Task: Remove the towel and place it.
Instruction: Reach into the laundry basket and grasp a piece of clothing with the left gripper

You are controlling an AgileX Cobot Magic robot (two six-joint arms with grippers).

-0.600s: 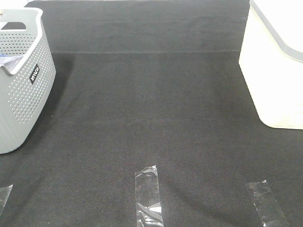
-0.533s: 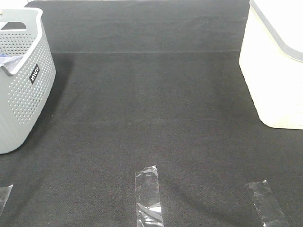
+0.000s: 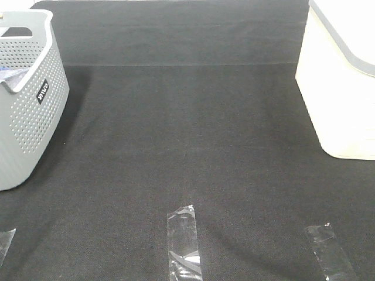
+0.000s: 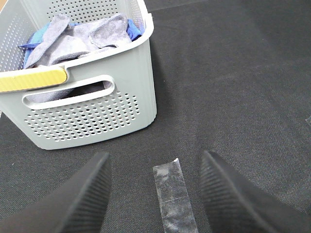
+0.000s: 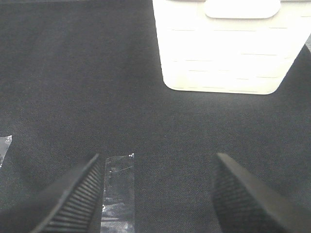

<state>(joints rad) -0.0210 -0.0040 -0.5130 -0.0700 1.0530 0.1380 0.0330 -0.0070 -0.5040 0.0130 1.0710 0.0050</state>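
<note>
While the towel (image 4: 92,36) lies bunched in the basket (image 4: 131,97) ahead of our left gripper (image 4: 155,159), we count no step done; it and the right gripper (image 5: 158,158) stand part open, empty.

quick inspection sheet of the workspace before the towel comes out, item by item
surface: black textured mat, a faint seam line across its far part
job's things: greyish-purple towel crumpled inside the grey perforated basket, not yet removed
clutter: blue cloth showing at the towel's edges in the basket; clear tape strips stuck on the mat near the front
grippers: left pincer open, holding nothing, short of the basket; right pincer open, holding nothing, facing the white bin
cables: nothing seen
surroundings: white bin on the mat's right side, basket on its left
</note>
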